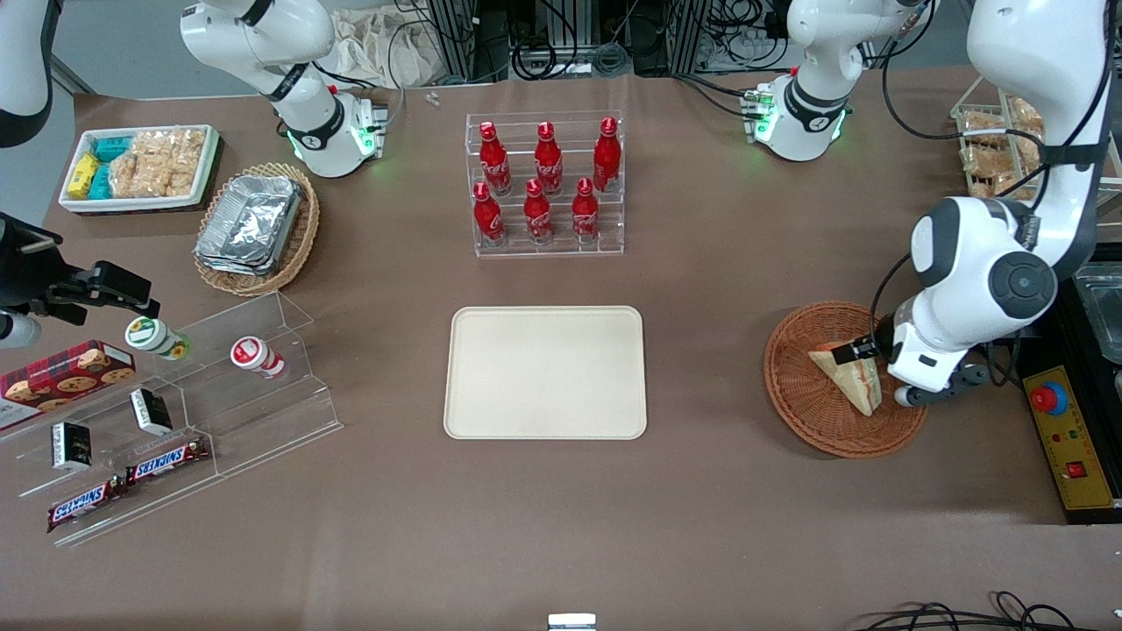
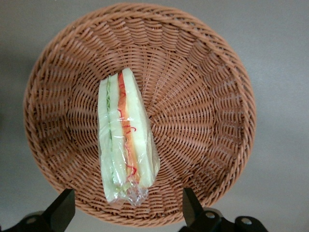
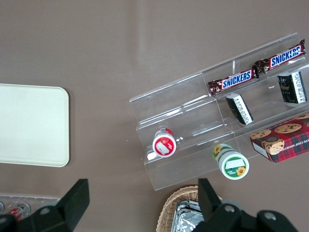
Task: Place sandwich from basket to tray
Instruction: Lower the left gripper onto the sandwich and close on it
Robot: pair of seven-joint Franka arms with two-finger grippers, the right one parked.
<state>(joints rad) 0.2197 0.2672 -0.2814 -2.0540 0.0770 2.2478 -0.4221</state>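
Observation:
The sandwich point(image 1: 848, 375), a wrapped white wedge with red and green filling, lies in the reddish-brown wicker basket point(image 1: 811, 416) toward the working arm's end of the table. My left gripper point(image 1: 863, 353) hovers just above the basket, over the sandwich. In the left wrist view the sandwich point(image 2: 126, 140) rests on the basket floor point(image 2: 203, 121), and the gripper point(image 2: 128, 209) is open, its two black fingertips point(image 2: 65, 208) spread wide on either side of the sandwich's wrapped end, not touching it. The cream tray point(image 1: 545, 372) lies bare at the table's middle.
A clear rack of red bottles point(image 1: 545, 188) stands farther from the front camera than the tray. A control box with a red button point(image 1: 1065, 438) sits beside the basket. A stepped acrylic shelf of snacks point(image 1: 166, 421) and a tan basket of foil containers point(image 1: 254, 230) lie toward the parked arm's end.

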